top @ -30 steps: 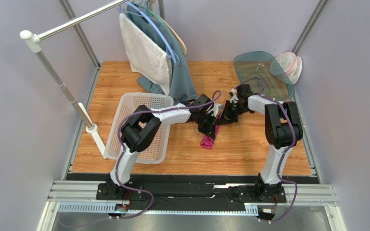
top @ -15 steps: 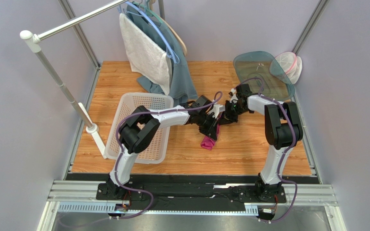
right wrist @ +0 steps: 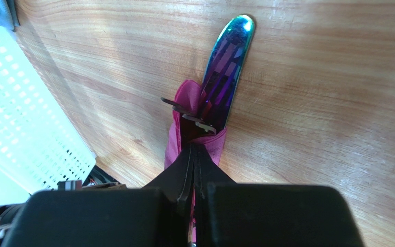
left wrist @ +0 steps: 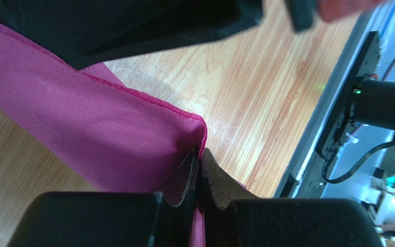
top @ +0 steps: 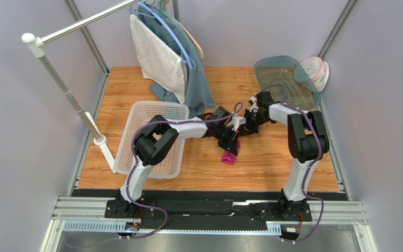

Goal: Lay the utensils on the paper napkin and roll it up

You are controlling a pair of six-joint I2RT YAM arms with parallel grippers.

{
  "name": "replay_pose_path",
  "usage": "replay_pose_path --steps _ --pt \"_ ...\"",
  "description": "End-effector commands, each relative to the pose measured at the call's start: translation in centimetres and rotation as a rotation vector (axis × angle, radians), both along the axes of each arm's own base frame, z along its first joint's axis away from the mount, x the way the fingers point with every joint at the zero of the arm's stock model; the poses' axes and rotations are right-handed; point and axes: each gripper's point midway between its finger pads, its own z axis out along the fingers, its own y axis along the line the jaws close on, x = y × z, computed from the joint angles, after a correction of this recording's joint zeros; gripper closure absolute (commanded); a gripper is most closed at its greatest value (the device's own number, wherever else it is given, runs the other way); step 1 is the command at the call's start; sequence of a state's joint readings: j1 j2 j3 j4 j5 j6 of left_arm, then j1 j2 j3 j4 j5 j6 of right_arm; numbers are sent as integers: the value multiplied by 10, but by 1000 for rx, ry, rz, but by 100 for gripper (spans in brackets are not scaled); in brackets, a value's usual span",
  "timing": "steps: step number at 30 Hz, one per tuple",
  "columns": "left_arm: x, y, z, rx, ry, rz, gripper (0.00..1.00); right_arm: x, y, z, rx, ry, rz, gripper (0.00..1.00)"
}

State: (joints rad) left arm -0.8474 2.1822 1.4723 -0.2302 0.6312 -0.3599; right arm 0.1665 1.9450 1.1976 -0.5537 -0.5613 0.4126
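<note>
The magenta paper napkin [top: 229, 156] lies bunched into a narrow folded strip on the wooden table, between the two grippers. My left gripper [top: 233, 140] is shut on one edge of the napkin [left wrist: 96, 128], with the sheet pinched between its pads [left wrist: 212, 177]. My right gripper [top: 248, 127] is shut on the other end of the napkin [right wrist: 212, 144]. A shiny purple-blue utensil [right wrist: 229, 64] sticks out of the napkin folds onto the table. Tips of other utensils [right wrist: 183, 109] show beside it. The rest of the utensils are hidden in the napkin.
A white basket [top: 135, 118] stands at the left, under my left arm; it also shows in the right wrist view [right wrist: 19, 118]. A grey-white towel [top: 156, 55] and teal cloth [top: 198, 86] hang on a rack at the back. A teal lid [top: 285, 73] sits back right.
My left gripper has shifted slightly right and nearer with the napkin edge, and the napkin bundle has moved a little right. The right arm has barely moved.
</note>
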Motion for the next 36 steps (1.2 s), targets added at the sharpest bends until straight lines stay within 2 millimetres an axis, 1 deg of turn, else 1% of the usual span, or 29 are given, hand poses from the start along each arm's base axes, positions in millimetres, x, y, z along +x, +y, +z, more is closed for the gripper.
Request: replay_pose_path --steps 1,2,3,4,5,7,8,10,11,13,14,16,17,19,20,21,26,28,31,32,33,36 --pt "-1 11 -36 39 85 38 87 -15 -19 -30 -145 58 34 100" --pt "3 15 -40 45 94 51 87 -17 -22 -28 -149 70 40 100" --pt "3 18 -46 55 104 55 86 -13 -22 -22 -147 58 48 100" --pt "4 19 -47 57 105 60 85 -15 -24 -19 -146 62 65 100" --pt "5 21 -49 60 106 62 84 -13 -27 -15 -144 59 62 97" --pt "6 23 -52 63 111 66 79 -9 -29 -1 -123 47 68 95" --pt "5 24 -52 64 114 64 74 -7 -33 3 -113 42 65 92" --pt "6 23 -50 57 112 63 70 -4 -34 17 -70 36 58 87" --pt "5 23 -49 55 115 63 65 -3 -34 22 -57 31 59 81" --pt "5 22 -48 52 115 65 59 -5 -32 30 -21 36 63 76" --pt "6 22 -46 48 112 67 54 -5 -31 32 -9 37 65 73" --pt "6 21 -44 43 112 66 53 -9 -28 34 18 47 69 72" --pt "6 20 -42 40 110 66 47 -12 -28 33 28 56 70 68" --pt "7 19 -40 33 107 67 45 -14 -22 33 62 61 72 64" --pt "7 18 -38 30 108 68 44 -17 -21 30 68 74 72 60" --pt "8 17 -37 24 105 68 38 -18 -19 30 73 81 71 59" --pt "8 16 -32 5 100 60 36 -22 -12 18 68 95 86 59" --pt "9 15 -30 -6 94 58 35 -23 -12 7 36 101 98 60" --pt "10 13 -26 -24 85 56 35 -24 -16 -6 -13 101 112 64" --pt "9 13 -26 -22 87 56 36 -24 -18 -8 -32 91 125 70" --pt "10 13 -25 -27 87 56 36 -23 -19 -9 -43 83 128 72" --pt "11 13 -26 -30 86 56 39 -21 -19 1 -30 51 133 76"
